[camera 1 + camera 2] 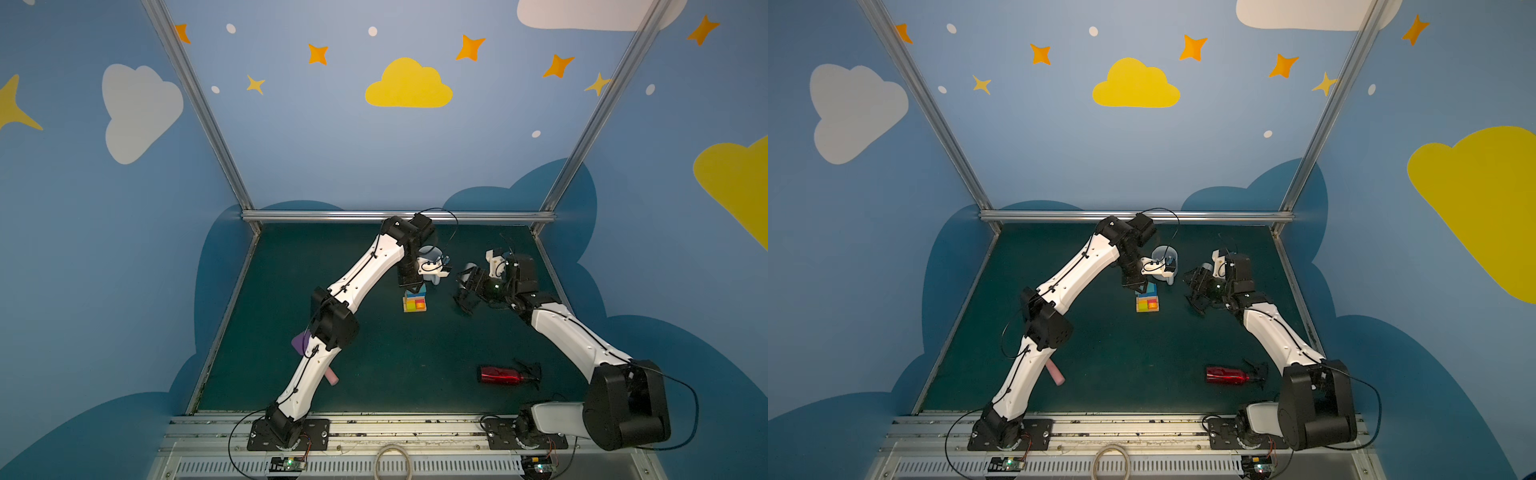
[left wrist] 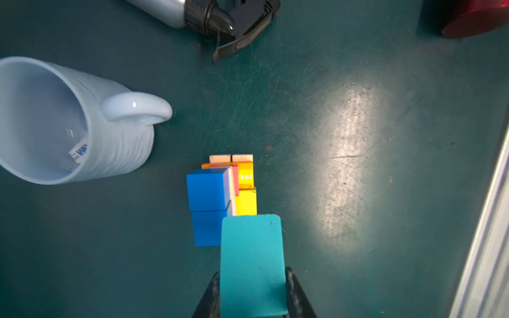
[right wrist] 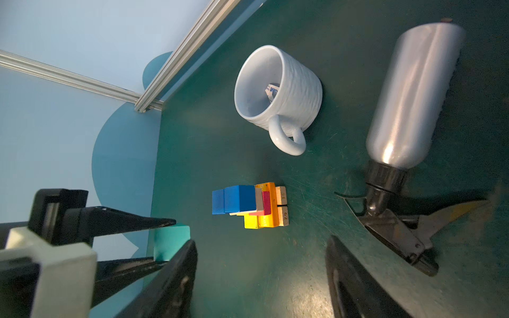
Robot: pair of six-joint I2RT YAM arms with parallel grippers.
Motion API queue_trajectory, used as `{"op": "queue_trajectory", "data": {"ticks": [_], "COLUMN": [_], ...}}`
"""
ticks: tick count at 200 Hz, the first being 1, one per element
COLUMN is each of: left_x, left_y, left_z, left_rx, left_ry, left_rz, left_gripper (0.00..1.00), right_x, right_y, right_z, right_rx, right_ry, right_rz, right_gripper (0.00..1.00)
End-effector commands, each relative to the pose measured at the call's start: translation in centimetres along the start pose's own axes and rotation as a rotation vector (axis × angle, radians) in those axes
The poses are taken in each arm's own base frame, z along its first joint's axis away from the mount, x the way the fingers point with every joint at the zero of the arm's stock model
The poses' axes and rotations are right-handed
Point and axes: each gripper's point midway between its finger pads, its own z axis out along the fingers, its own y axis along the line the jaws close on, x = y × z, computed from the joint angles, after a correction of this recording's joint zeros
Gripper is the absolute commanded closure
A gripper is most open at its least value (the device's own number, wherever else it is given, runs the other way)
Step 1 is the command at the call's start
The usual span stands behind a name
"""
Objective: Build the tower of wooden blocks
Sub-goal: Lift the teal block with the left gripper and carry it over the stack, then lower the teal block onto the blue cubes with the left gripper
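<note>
The tower (image 1: pixel 414 302) (image 1: pixel 1147 301) stands mid-table. It has tan bars (image 2: pixel 231 158) lowest, then orange, yellow and pink blocks, and two blue cubes (image 2: pixel 209 192) on top. My left gripper (image 2: pixel 252 272) hangs just above it, shut on a teal block (image 2: pixel 252 256) that is clamped between both fingers. The right wrist view shows the same teal block (image 3: pixel 172 242) held a little apart from the tower (image 3: pixel 250 205). My right gripper (image 3: pixel 260 247) (image 1: pixel 465 291) is open and empty, to the right of the tower.
A pale mug (image 1: pixel 432 257) (image 3: pixel 278 90) stands just behind the tower. A silver spray bottle (image 3: pixel 413 93) lies by my right gripper. A red spray bottle (image 1: pixel 505 374) lies front right. A purple spatula (image 1: pixel 300 343) lies under my left arm.
</note>
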Motion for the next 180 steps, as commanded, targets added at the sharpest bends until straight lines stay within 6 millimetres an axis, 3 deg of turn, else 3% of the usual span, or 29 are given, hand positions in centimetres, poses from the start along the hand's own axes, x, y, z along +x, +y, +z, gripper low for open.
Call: {"op": "queue_trajectory", "data": {"ticks": [1,70,180], "left_x": [-0.4,-0.6,0.0], "left_y": [1.1,2.4,2.7], "left_z": [0.1,2.0,4.3], "left_rx": [-0.049,-0.080,-0.072], "left_ry": [-0.001,-0.001,0.028], "left_rz": [0.032,0.031,0.019], "left_gripper": [0.92,0.92,0.91], "right_x": [-1.0,-1.1,-0.9], "right_y": [1.2,1.4,1.2], "right_z": [0.2,0.1,0.5], "right_rx": [-0.047,-0.052,-0.050], "right_ry": [-0.011,-0.011,0.000], "right_rz": [-0.011,-0.015,-0.009], "right_gripper": [0.28,0.29,0.28]}}
